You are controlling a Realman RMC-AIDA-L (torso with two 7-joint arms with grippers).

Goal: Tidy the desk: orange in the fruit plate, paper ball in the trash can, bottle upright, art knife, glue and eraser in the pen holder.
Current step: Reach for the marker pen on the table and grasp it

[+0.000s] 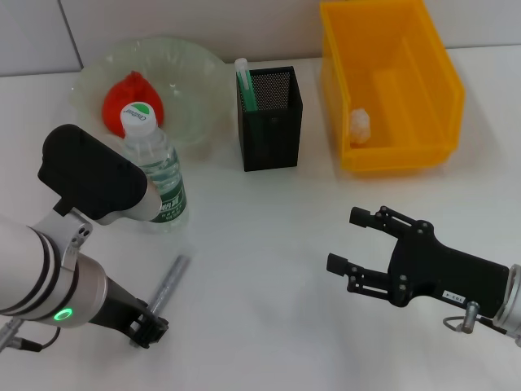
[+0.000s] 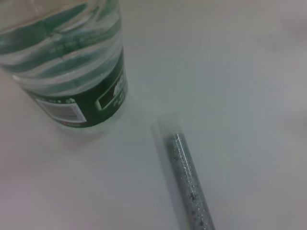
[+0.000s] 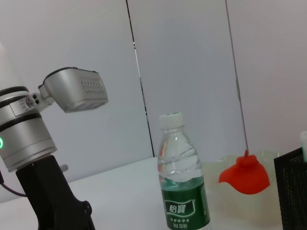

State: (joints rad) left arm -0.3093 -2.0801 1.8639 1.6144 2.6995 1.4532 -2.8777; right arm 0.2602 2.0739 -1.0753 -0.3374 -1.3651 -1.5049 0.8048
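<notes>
The orange (image 1: 130, 96) lies in the pale green fruit plate (image 1: 195, 77) at the back left. In front of the plate the bottle (image 1: 156, 175) stands upright. A mint-green art knife (image 1: 244, 81) sticks out of the black mesh pen holder (image 1: 270, 122). The paper ball (image 1: 360, 122) rests in the yellow trash can (image 1: 391, 81). The grey glue (image 1: 168, 283) lies flat on the table, and my left gripper (image 1: 146, 329) is at its near end. My right gripper (image 1: 352, 240) hovers open and holds nothing at the front right. The eraser is out of view.
The left wrist view shows the bottle (image 2: 72, 62) base close beside the glue (image 2: 189, 187). From the right wrist view the bottle (image 3: 182, 191) stands between my left arm (image 3: 33, 143) and the orange (image 3: 247, 175).
</notes>
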